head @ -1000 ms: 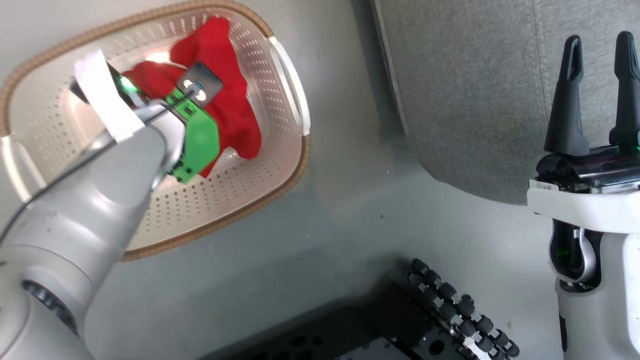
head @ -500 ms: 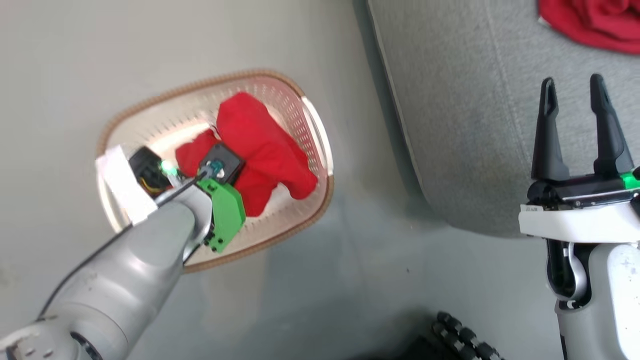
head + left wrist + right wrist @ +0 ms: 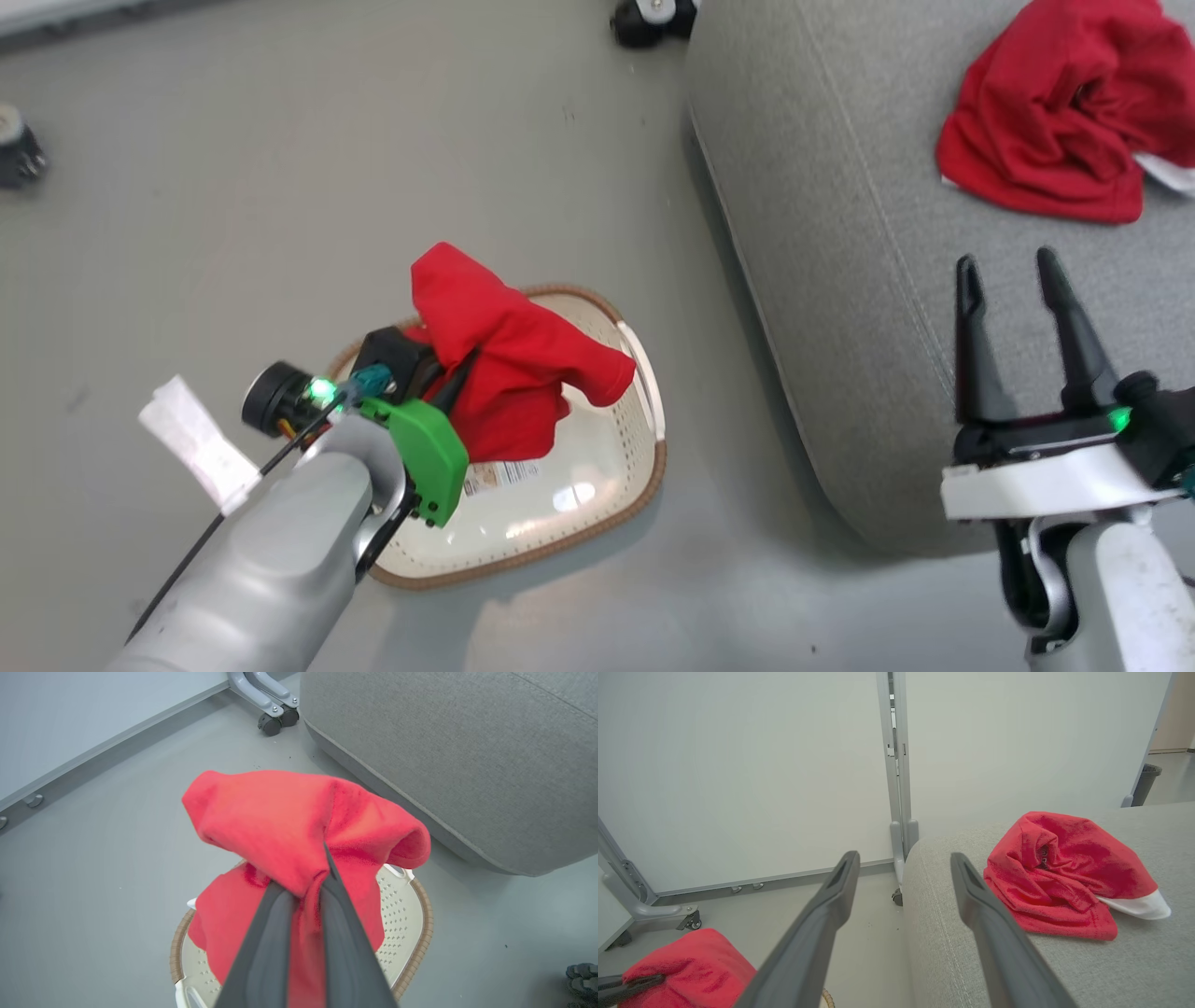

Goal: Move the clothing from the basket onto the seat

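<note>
My left gripper (image 3: 457, 373) is shut on a red garment (image 3: 509, 359), which hangs lifted above the cream basket (image 3: 597, 504). In the left wrist view the same garment (image 3: 299, 826) drapes over my closed fingers (image 3: 266, 952), with the basket (image 3: 411, 933) beneath. A second red garment with white trim (image 3: 1055, 121) lies crumpled on the grey seat (image 3: 840, 233); it is the red garment (image 3: 1059, 877) on the seat (image 3: 1064, 970) in the right wrist view. My right gripper (image 3: 1013, 275) stands open over the seat's front edge, holding nothing.
The basket stands on the grey floor (image 3: 280, 187) just left of the seat. Caster wheels (image 3: 649, 19) sit at the far end of the floor, and a wheeled white partition (image 3: 896, 765) stands behind. A label sticker (image 3: 499, 476) shows in the basket's bottom.
The head camera has pulled back and up, bringing in the seat's garment. My left gripper has risen with the red garment, from inside the basket to above its rim.
</note>
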